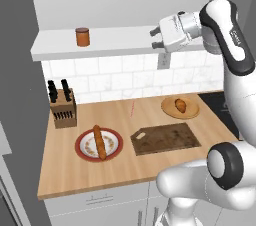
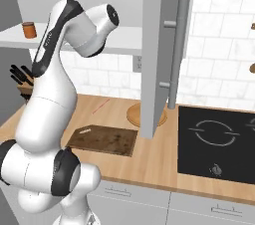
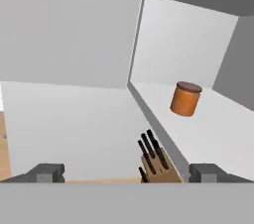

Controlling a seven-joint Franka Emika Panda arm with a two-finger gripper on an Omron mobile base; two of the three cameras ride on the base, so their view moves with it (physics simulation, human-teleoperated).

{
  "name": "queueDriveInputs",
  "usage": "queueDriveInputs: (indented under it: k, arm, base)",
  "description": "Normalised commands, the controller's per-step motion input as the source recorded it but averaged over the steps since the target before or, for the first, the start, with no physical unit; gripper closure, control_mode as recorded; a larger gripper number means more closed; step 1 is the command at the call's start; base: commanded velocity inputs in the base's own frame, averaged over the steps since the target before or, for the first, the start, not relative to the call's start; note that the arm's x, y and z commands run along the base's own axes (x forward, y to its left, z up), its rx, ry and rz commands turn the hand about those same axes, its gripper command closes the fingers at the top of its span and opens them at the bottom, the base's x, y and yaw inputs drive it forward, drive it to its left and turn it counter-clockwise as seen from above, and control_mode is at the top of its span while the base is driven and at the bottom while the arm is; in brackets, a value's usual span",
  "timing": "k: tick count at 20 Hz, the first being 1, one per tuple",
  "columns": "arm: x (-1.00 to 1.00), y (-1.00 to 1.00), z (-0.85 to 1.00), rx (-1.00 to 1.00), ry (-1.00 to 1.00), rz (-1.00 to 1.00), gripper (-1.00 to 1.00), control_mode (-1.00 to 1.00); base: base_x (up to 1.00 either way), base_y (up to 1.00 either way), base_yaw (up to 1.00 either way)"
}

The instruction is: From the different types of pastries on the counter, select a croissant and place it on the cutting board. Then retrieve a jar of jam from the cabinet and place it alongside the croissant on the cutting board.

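Nearest, low in the left base view, the cutting board (image 1: 165, 138) lies bare on the tabletop (image 1: 75, 172). The croissant (image 1: 180, 105) sits on the round wooden plate (image 1: 169, 109) just behind it at right of centre, so the board has not received it. The baguette (image 1: 99, 141) lies on the red-rimmed plate (image 1: 84, 151) at lower left, with the knife block (image 1: 64, 108) behind it.

Higher, at upper right, the tool (image 1: 154, 38) hangs beside the cabinet shelf (image 1: 120, 40), its fingers spread wide and holding nothing.

Farthest, the jar of jam (image 1: 82, 36) stands upright at upper left on the shelf, well apart from the tool.

Judged from this, the reach is toward the jar: keep level above the ledge, centre the jar between the fingers, and close below the lid.
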Motion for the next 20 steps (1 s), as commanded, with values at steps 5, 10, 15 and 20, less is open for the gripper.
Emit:
queueDriveInputs:
  k: [5,10,15,20]
  arm:
    - [0.2,0.01,0.0,0.15,0.0,0.09,-1.0,-1.0]
    - [0.37,0.06,0.0,0.15,0.05,0.05,-1.0,-1.0]
    - [0.42,0.3,0.0,0.06,0.12,0.0,-1.0,-1.0]
    - [0.31,0.17,0.0,0.01,0.08,0.0,-1.0,-1.0]
  base:
    - [0.0,0.0,0.0]
    - [0.0,0.0,0.0]
    - [0.0,0.0,0.0]
    - [0.0,0.0,0.0]
